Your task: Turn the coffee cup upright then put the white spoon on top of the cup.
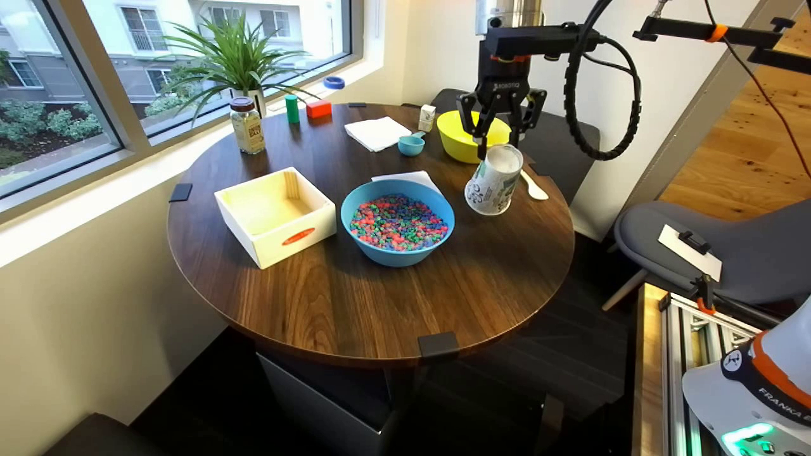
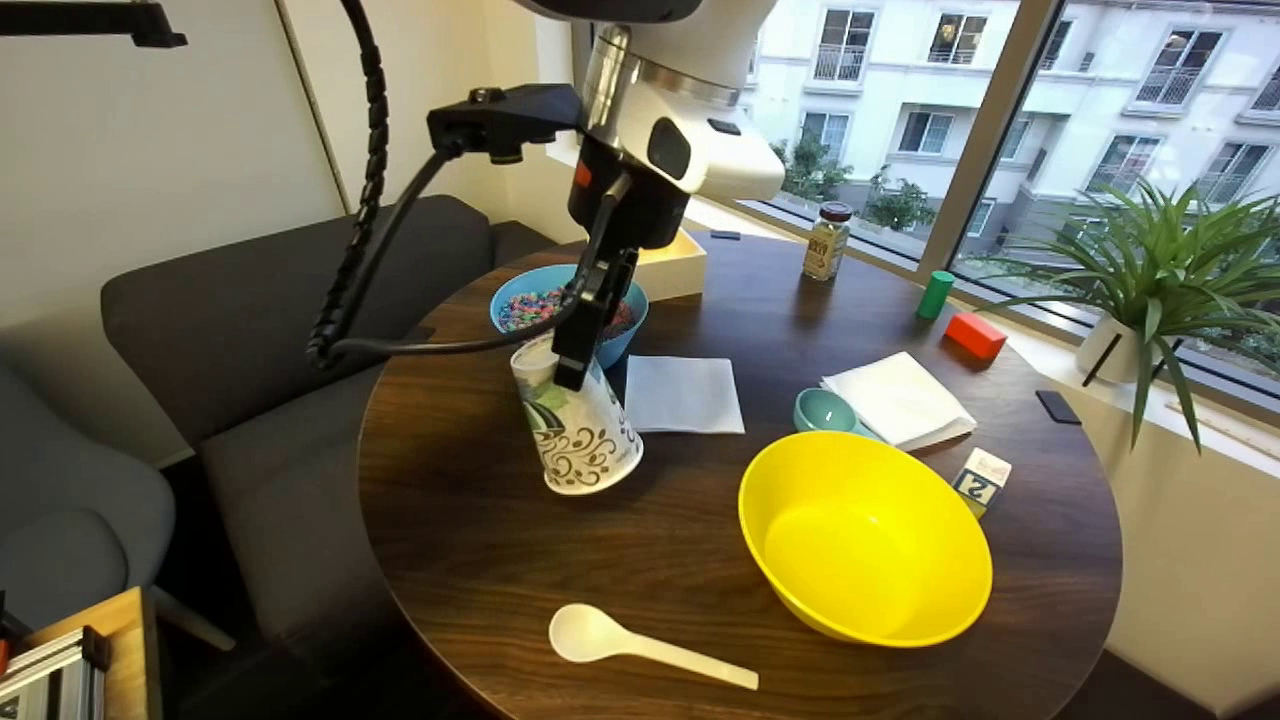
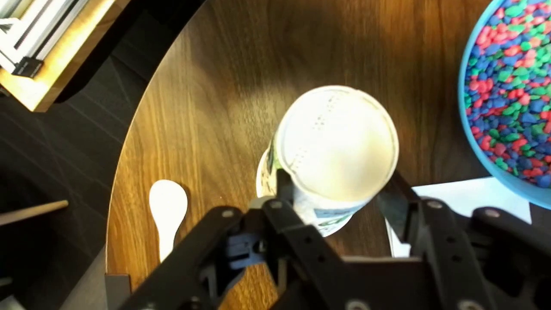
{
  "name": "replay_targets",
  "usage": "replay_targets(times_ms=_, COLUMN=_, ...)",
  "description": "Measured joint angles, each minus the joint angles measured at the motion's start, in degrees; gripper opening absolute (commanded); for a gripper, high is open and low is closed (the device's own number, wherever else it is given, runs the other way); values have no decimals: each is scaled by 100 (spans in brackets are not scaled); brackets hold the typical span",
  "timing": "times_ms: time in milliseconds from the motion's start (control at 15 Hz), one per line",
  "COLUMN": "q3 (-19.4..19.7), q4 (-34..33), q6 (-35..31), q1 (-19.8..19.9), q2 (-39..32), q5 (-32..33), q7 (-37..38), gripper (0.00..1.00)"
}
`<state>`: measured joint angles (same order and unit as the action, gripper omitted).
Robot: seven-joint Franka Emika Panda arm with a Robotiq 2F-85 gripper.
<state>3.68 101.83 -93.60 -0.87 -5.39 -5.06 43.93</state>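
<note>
Wrist view, from above: the tall white coffee cup with printed sides (image 3: 338, 144) turns its round, closed base up at me, so it's bottom-up. In both exterior views it leans, wide rim toward the round dark-wood table (image 1: 355, 297); whether that rim touches, I can't tell. The black two-fingered gripper (image 1: 499, 147) has it pinched near the base. Over by the table's edge, the smooth white spoon (image 2: 640, 645) lies flat near the deep yellow bowl (image 2: 860, 560). The round blue bowl of coloured bits (image 1: 398, 258) sits near the cup, on the side away from the spoon.
</note>
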Motion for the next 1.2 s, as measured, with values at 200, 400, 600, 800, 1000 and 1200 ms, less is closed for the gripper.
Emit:
replay_targets(times_ms=200, q3=-137, q4=331, q6=-457, q1=-69, q2=174, q5=440, q7=215, gripper=42)
replay_targets(times_ms=400, q3=-271, q4=668, q6=-837, q1=-125, q2=362, q5=839, q7=439, gripper=42)
replay_targets(times_ms=600, q3=-414, q4=953, q6=-1129, q1=-157, q2=574, q5=1315, q7=736, gripper=42)
replay_targets(times_ms=800, q3=-542, q4=1205, q6=-1349, q1=-169, q2=739, q5=1740, q7=1003, gripper=44)
replay_targets(times_ms=1000, q3=-642, q4=1403, q6=-1464, q1=-170, q2=836, q5=1989, q7=1154, gripper=67)
replay_targets(times_ms=1200, q3=-697, q4=1518, q6=-1537, q1=-170, q2=884, q5=2155, q7=1261, gripper=89)
